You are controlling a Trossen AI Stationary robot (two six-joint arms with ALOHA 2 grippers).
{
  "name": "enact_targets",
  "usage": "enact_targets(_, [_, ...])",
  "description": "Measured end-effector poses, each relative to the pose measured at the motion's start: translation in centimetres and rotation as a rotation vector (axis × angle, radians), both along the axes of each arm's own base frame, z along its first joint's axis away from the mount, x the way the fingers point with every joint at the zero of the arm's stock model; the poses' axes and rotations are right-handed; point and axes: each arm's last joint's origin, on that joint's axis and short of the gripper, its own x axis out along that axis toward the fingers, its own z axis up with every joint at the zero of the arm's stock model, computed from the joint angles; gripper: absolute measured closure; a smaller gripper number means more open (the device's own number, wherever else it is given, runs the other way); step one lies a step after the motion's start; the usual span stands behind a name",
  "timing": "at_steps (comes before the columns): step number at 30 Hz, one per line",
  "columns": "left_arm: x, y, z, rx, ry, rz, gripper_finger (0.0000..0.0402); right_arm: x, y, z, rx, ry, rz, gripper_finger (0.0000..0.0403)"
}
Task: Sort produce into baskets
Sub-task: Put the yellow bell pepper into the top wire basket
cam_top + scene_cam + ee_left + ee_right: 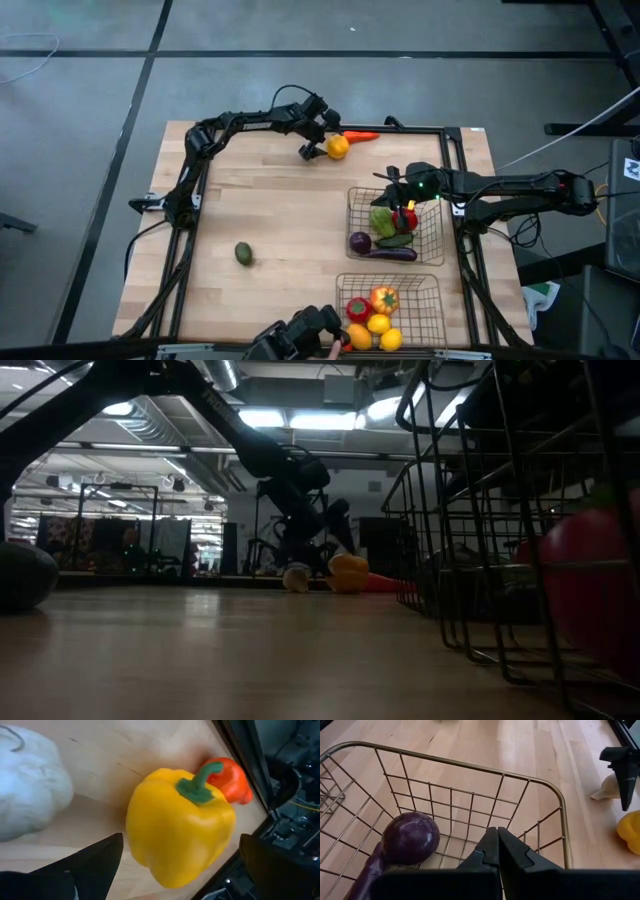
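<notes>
I see the tabletop (270, 220) mostly bare across its middle and left, with only a green avocado (243, 253) lying alone there, so there is plenty of free room on that side. Two wire baskets sit along the right edge. The far basket (432, 238) holds green pieces, a red one, a round purple one and a long eggplant (392, 255) whose long axis runs left to right. The near basket (425, 290) holds a red tomato, an orange pepper and two lemons, close to the tabletop's front edge.

At the far edge a yellow pepper (180, 827) lies tipped on its side, green stem pointing toward the black frame rail, with a red-orange carrot (231, 779) touching it behind and white garlic (30, 785) just beside it.

My left gripper (322, 137) stands wide, its fingers (95, 865) either side of the yellow pepper, holding nothing. My right gripper (498, 845) is closed tight and empty, hanging over the far basket near its rim.
</notes>
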Motion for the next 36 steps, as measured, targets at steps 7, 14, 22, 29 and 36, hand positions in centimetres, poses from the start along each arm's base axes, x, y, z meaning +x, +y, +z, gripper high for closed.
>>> enact_targets(7, [-0.35, -0.01, -0.22, -0.025, 0.03, 0.007, 0.0009, -0.01, 0.0, -0.01, 0.0, 0.002, 0.0, 0.0402])
enact_targets(14, [-0.69, -0.17, -0.28, -0.049, 0.051, -0.03, 0.0009, -0.05, 0.01, -0.07, 0.002, 0.009, 0.0, 0.0402])
enact_targets(22, [-0.72, -0.36, -0.3, -0.074, 0.03, -0.099, 0.0009, -0.05, 0.01, -0.07, 0.002, 0.009, 0.0, 0.0402])
enact_targets(29, [-0.76, -0.55, -0.33, -0.101, 0.021, -0.132, 0.0009, -0.05, 0.02, -0.07, 0.002, 0.009, 0.0, 0.0402])
enact_targets(36, [-0.35, -0.24, 0.04, -0.02, -0.026, -0.174, 0.0009, -0.05, 0.01, -0.08, 0.002, 0.009, 0.0, 0.0402])
